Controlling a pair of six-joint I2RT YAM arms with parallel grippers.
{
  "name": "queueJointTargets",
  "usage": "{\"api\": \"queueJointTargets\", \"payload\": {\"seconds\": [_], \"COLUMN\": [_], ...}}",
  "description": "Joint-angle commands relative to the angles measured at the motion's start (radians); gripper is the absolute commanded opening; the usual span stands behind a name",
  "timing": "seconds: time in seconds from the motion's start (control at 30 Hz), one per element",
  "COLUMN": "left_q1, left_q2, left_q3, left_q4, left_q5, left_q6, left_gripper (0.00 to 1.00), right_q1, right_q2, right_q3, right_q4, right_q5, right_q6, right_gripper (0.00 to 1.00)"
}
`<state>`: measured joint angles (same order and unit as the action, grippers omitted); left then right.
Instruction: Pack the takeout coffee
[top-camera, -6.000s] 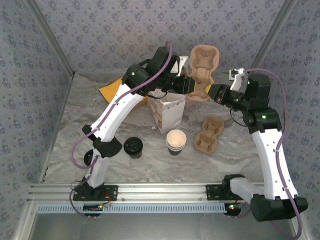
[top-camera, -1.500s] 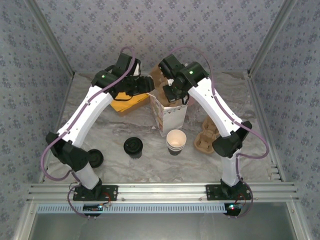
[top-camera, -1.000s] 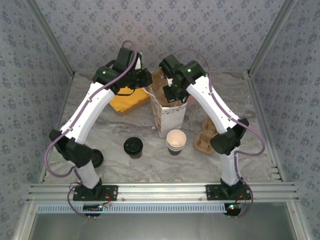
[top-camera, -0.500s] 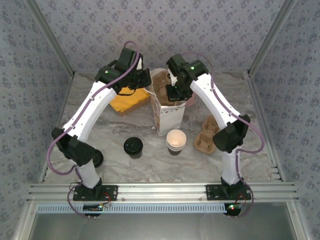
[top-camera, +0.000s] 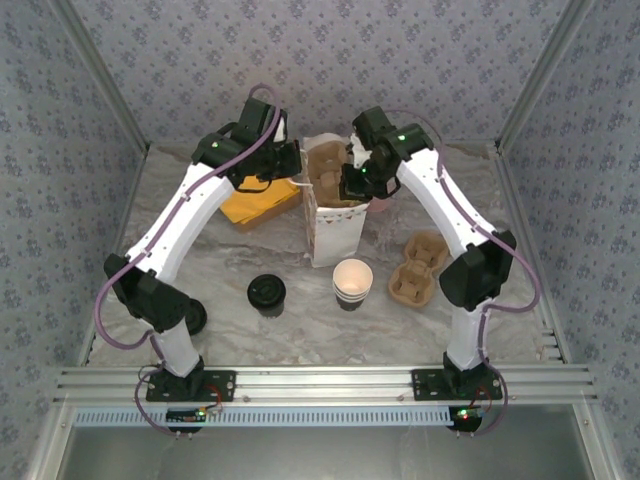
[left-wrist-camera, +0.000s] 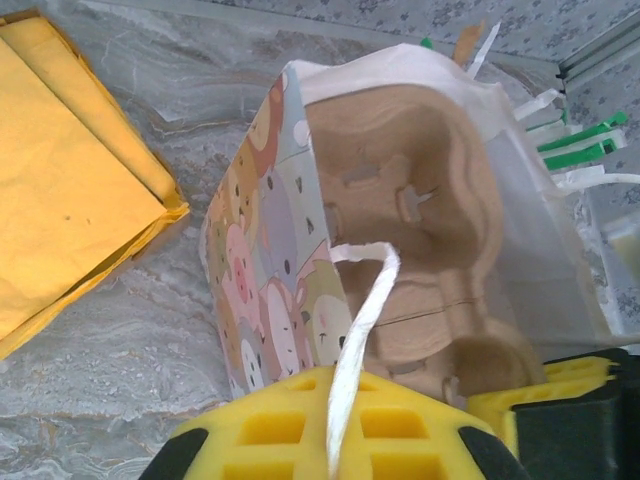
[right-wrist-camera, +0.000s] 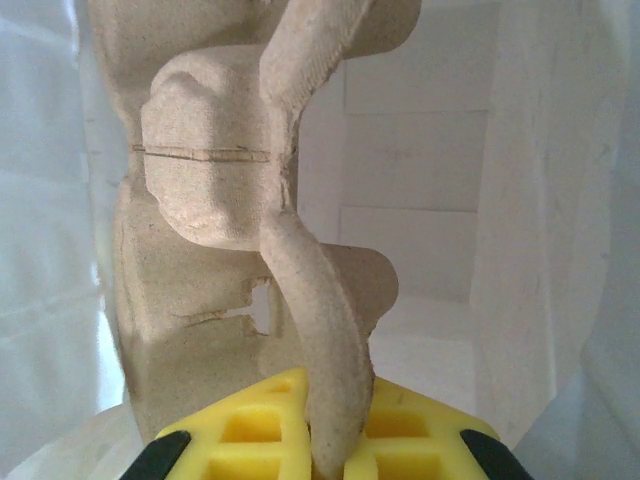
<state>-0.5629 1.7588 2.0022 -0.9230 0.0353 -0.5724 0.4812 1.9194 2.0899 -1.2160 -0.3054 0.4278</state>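
In front of the bag (top-camera: 335, 225), the coffee cup (top-camera: 352, 280) stands free, likely light and crushable, best pinched at its rim; left gripper (left-wrist-camera: 338, 440) clamps the bag's handle (left-wrist-camera: 362, 310), right gripper (right-wrist-camera: 335, 440) the carrier (right-wrist-camera: 210, 190).

Left arm (top-camera: 185, 215) and right arm (top-camera: 440, 205) were white shells with chunky black joints (top-camera: 150, 295), purple cables (top-camera: 103, 300) looping alongside, tiny green lights (top-camera: 399, 131), and bright yellow grid-patterned fingers (left-wrist-camera: 270, 430).
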Motion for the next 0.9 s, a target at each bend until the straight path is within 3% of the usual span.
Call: {"api": "queueJointTargets", "payload": {"seconds": [0.0,0.87], "left_q1": [0.004,0.018], "left_q2": [-0.015,-0.087], "left_q3": [-0.011,-0.102], "left_q4": [-0.007,0.012], "left_q5": [-0.016,-0.035], "left_q6": [0.009,-0.015], "left_gripper": [0.0,0.0], "right_q1": [-0.025,-0.039], "right_q2": [-0.051,-0.109], "right_q3": [-0.033,-0.155], "right_q4": [0.073,0.147], "right_q5": [-0.074,-0.088], "right_q6": [0.046,0.1], "right_gripper": [0.08,0.12]}}
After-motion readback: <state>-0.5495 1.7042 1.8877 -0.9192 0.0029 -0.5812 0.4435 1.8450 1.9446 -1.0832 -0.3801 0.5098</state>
